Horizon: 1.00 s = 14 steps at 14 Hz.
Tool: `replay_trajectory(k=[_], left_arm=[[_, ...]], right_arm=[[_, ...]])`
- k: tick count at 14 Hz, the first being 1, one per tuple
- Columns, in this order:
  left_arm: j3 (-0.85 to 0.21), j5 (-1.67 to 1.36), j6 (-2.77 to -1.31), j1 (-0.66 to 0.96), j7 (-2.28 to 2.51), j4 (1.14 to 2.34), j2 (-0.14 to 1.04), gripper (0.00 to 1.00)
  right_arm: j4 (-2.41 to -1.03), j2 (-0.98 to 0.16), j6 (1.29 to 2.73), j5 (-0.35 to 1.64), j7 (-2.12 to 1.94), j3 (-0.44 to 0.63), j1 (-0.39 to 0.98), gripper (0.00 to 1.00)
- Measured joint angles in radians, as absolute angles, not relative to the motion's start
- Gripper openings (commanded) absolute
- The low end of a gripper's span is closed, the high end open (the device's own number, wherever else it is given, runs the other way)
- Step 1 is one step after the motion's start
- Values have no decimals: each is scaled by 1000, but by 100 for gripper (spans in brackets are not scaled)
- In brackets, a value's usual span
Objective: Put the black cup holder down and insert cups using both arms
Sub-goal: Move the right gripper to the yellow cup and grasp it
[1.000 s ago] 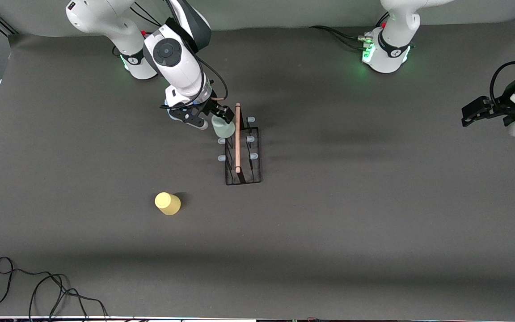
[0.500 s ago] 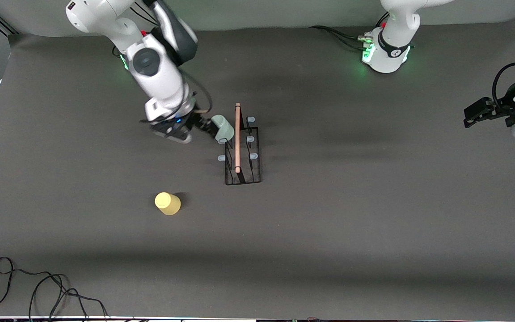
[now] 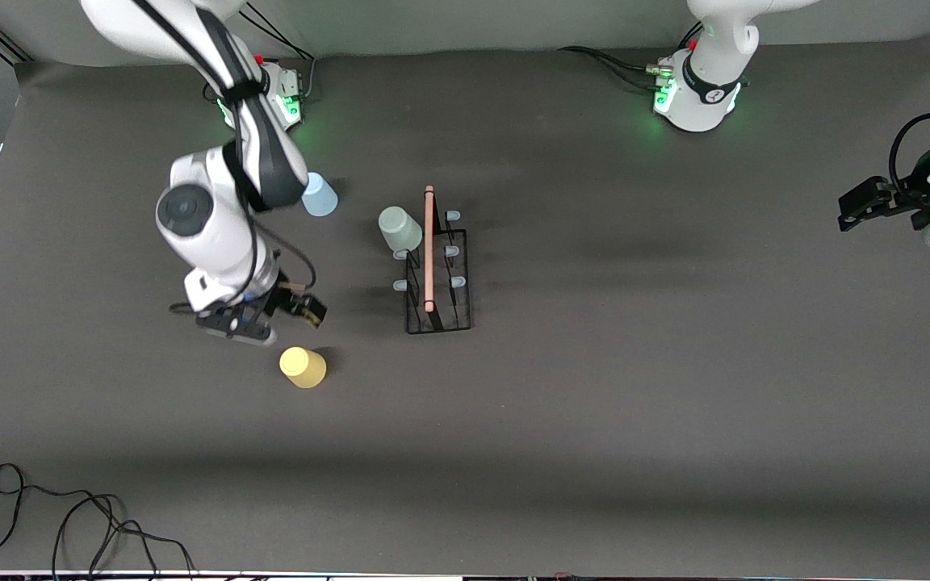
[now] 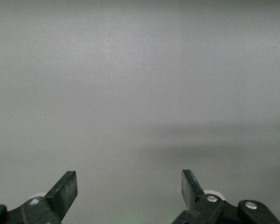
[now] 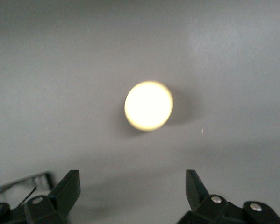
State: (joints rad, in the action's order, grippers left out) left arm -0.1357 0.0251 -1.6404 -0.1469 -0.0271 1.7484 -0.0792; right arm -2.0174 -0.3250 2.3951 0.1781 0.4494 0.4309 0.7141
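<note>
black wire cup holder (image 3: 438, 274) stands mid-table with the pale green cup (image 3: 399, 228) on a peg, the blue cup (image 3: 319, 195) near the right arm's base, and the yellow cup (image 3: 302, 367) on the mat just under the right gripper (image 3: 309, 311), fingers spread and empty, while the left gripper (image 3: 856, 203) waits at its table end, fingers apart.

The right arm reaches out from its base and bends down over the table, its wrist pointing downward; the right gripper (image 3: 307, 309) hangs there with its fingers (image 5: 67, 189) spread wide and nothing between them. The left arm waits at its end of the table, the left gripper (image 3: 856, 206) likewise spread and empty.
</note>
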Motion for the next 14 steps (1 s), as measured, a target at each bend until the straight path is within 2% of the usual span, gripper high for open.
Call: replay_trajectory(k=[3,6,14], left_arm=[[-135,23,-1641,-151,-27,1749,-77,100],[-135,1,-1642,-161,-27,1748,-77,98],[-135,-9,-1640,-164,-28,1746,-77,97]], right_arm=[[-1888,-469,2395,365,294,431,647,100],[-1805,-568,2397,415,263,431,627,100],[-1771,-702,2416,445,237,423,627,100]])
